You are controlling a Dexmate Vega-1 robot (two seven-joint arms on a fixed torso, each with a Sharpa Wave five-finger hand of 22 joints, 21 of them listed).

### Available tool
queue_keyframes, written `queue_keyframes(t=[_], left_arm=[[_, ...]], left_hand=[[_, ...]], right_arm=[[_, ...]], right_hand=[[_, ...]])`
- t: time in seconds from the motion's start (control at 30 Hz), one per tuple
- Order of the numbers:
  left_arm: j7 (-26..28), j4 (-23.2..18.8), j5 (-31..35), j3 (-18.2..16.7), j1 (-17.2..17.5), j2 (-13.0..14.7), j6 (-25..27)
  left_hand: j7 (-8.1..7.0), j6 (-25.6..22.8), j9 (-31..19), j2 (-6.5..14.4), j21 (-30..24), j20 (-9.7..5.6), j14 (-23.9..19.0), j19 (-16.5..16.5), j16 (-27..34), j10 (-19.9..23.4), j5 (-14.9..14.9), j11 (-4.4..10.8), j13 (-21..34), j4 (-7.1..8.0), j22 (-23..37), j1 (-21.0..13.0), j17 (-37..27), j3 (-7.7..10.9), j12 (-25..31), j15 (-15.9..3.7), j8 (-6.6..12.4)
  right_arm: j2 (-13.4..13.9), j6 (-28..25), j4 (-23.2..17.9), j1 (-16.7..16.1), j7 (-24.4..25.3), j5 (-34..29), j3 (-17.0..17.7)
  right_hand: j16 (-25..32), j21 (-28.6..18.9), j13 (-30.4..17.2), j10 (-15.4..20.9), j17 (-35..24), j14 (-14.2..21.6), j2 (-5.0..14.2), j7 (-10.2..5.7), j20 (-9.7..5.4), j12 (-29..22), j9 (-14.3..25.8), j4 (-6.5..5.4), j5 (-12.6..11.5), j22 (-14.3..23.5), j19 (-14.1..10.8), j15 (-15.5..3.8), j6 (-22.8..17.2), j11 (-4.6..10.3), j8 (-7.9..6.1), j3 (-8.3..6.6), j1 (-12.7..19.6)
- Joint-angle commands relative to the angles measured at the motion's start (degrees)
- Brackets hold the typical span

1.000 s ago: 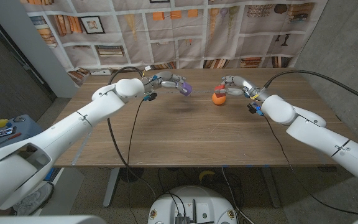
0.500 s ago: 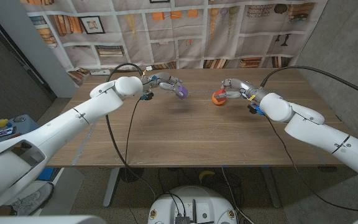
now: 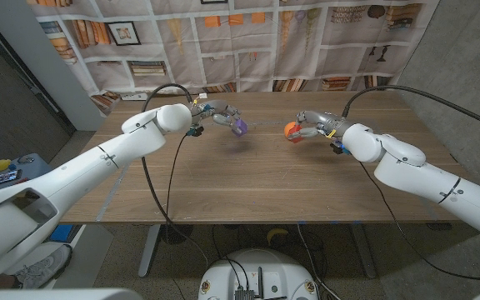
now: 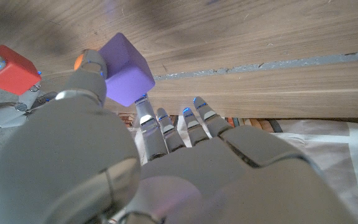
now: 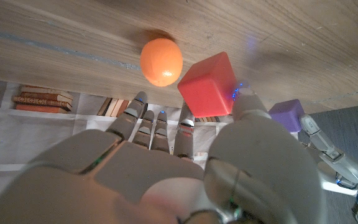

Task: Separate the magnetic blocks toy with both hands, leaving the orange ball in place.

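A: Holding ok? Left robot hand pinches purple block above table; right robot hand pinches red block.

B: Yep, but orange ball sits just beside red block; magnet pull or a nudge could drag it off its spot.

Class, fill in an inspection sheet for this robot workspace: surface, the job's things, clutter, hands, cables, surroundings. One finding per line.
Surface: wooden table, bare wood grain.
Job's things: purple block and red block are apart, one in each hand; orange ball sits on the table beside the red block.
Clutter: nothing seen.
Hands: left hand pinches the purple block; right hand holds the red block.
Cables: black cables run from both wrists across the table.
Surroundings: bookshelf-print backdrop behind the table.
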State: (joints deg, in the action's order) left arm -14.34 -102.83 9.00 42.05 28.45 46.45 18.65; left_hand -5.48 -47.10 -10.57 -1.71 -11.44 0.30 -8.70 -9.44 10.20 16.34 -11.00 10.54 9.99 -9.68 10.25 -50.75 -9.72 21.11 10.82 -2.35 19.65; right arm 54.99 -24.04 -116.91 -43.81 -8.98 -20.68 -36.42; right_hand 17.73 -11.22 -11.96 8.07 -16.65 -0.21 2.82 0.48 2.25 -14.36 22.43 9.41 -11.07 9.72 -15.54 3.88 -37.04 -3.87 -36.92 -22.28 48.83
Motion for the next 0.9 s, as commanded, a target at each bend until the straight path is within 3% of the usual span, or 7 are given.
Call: queue_keyframes(t=[0.03,0.57,0.9], left_arm=[[0.7,0.3,4.6,1.1,0.8,-0.8,1.4],[0.0,2.2,8.3,3.0,0.8,-2.1,2.2],[0.1,2.8,10.0,3.9,1.2,-3.1,3.2]], left_hand=[[-1.44,-12.1,-2.4,3.1,-0.2,-0.01,-0.4,-0.5,0.3,-0.1,-0.3,0.16,0.2,0.33,0.1,-2.3,-0.1,-0.01,0.1,-2.74,-0.43],[-1.06,-12.0,-2.3,3.5,-0.3,-0.14,-0.6,-0.8,0.3,0.3,-0.3,0.17,0.2,0.44,0.1,-2.0,-0.1,-0.12,0.2,-2.77,-0.53],[-1.12,-11.9,-2.3,3.6,-0.3,-0.21,-0.9,-0.9,0.4,0.6,-0.3,0.21,0.2,0.4,0.1,-1.9,-0.1,-0.16,0.3,-2.73,-0.61]], right_arm=[[-0.9,-4.8,-0.5,1.4,-3.2,-7.7,-3.8],[-1.0,-7.9,-1.7,1.6,-9.1,-16.0,-7.1],[-2.8,-9.1,-0.8,1.7,-11.6,-20.6,-8.5]], right_hand=[[-0.3,0.0,-0.1,0.1,-0.1,0.1,1.59,-4.83,-0.61,0.2,0.0,-0.08,-0.3,0.1,-0.2,-0.29,-4.5,0.75,-0.11,0.4,1.5],[-0.5,0.0,-0.1,0.0,-0.2,0.1,1.53,-5.06,-0.89,0.6,-0.3,0.1,-0.4,0.1,-0.1,-0.53,-4.0,0.98,0.12,0.6,1.9],[-0.6,0.0,-0.1,0.1,-0.2,0.0,1.57,-5.01,-1.05,0.7,-0.5,0.13,-0.5,0.1,-0.2,-0.64,-3.6,1.04,0.32,0.68,2.1]])
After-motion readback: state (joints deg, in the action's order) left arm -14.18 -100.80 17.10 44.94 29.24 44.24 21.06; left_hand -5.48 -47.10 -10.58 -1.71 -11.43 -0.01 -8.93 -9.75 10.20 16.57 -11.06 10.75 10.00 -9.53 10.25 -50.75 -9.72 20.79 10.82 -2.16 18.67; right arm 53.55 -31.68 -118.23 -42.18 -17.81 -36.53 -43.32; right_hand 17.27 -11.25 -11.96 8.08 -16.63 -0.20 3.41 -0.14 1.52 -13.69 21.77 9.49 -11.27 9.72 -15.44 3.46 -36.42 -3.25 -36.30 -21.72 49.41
